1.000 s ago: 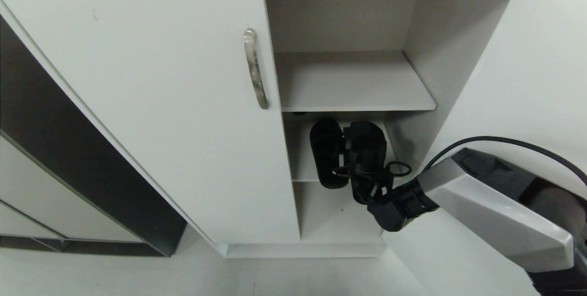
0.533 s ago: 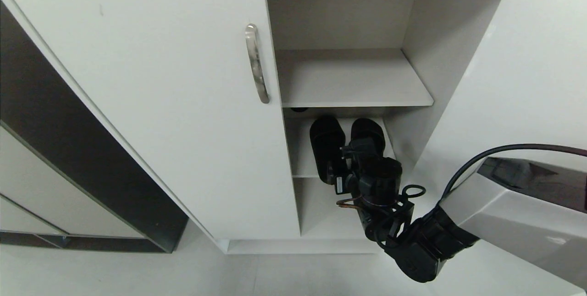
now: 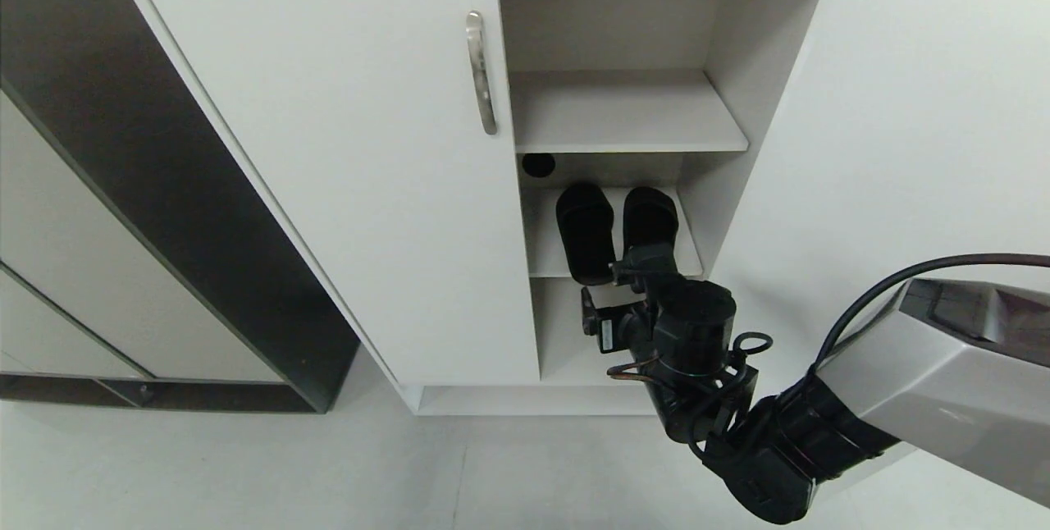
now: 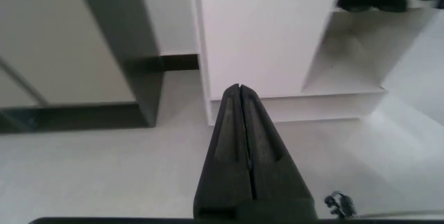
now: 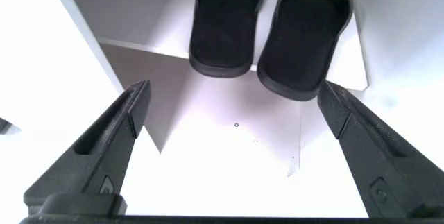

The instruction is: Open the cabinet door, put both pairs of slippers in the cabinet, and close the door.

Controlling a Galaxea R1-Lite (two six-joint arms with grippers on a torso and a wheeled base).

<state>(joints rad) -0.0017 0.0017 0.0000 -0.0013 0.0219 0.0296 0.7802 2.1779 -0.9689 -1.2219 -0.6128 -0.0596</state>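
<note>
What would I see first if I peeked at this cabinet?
A pair of black slippers sits side by side on a shelf inside the open white cabinet. Just in front of them hangs the robot's right end effector, open and empty.

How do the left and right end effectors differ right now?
The left end effector is shut, fingers pressed together; the right end effector is open wide. The left hangs over the floor; the right faces the slippers on their shelf. Both are black and hold nothing.
</note>
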